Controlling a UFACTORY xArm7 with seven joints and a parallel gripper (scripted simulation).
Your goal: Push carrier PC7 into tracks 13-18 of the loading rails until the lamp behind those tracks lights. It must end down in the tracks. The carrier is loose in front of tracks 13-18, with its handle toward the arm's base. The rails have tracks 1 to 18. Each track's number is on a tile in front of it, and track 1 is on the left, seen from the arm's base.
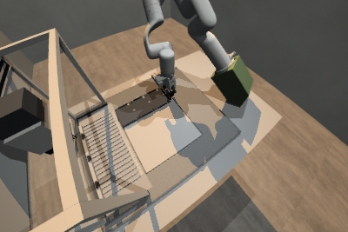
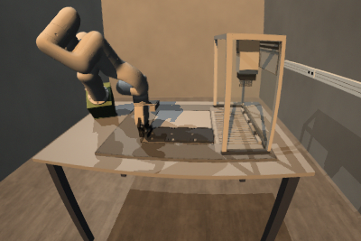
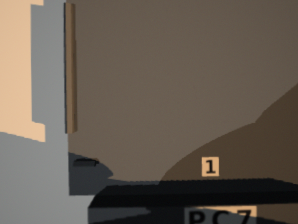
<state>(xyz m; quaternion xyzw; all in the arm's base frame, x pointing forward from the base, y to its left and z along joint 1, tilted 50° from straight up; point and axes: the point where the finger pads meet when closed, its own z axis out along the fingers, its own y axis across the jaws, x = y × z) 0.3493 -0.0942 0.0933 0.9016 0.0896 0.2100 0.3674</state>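
Pincer (image 1: 169, 90) on the grey seven-joint arm (image 1: 197, 15) is down at table level, fingers closed together, nothing between them. Flat dark rectangular carrier with the PC7 label (image 1: 141, 105) lies directly ahead of the pincer, its near handle end right at the fingertips; can't tell if they're touching. In the wrist view, the carrier's dark edge (image 3: 200, 192) fills the bottom, with the PC7 tag partly cut off and a small tan tile marked "1" (image 3: 210, 166) just beyond it. Carrier's far end reaches toward the slatted grey loading rails (image 1: 109, 149) under the tan open frame (image 1: 56, 115), not visibly down in the tracks. Green base block (image 1: 235, 80) sits behind the pincer.
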